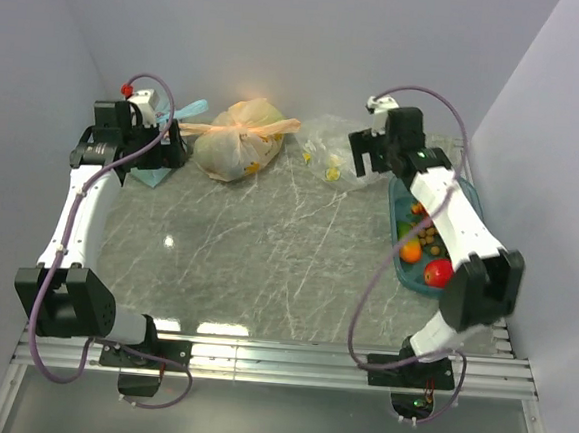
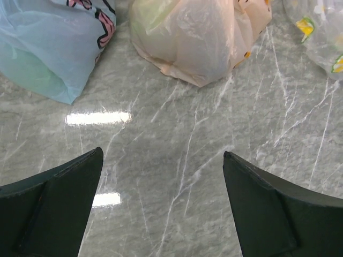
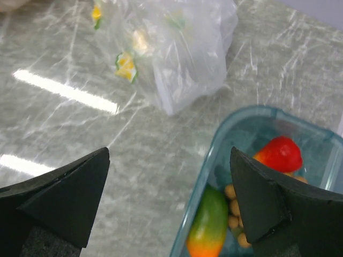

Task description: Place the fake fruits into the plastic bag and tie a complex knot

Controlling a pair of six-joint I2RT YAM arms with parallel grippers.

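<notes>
My right gripper [image 3: 170, 152] hangs released, jaws spread wide with nothing between them, over the grey marble table [image 3: 107, 134]. Just past its fingertips the plastic bag [image 3: 182, 59] lies slack and crumpled on the marble, clear with small yellow-green prints. Under my right-hand finger sits a teal tray [image 3: 214, 155], and the fake fruits [image 1: 437, 273] are in it: a red fruit [image 3: 278, 154] at the far side, a green-and-orange fruit [image 3: 208, 227] nearer me, and small tan balls [image 3: 233, 206] between them. From overhead, the tray runs along the table's right edge beside the right arm, with the clear bag near its far end.

My left gripper [image 2: 162, 155] is also released, its fingers [image 2: 59, 203] well apart above bare marble. Ahead of it a light blue bag [image 2: 48, 48] sits to the left and an orange-yellow bag [image 2: 193, 37] just beside it, both bulging. The clear bag's edge shows at that view's far right.
</notes>
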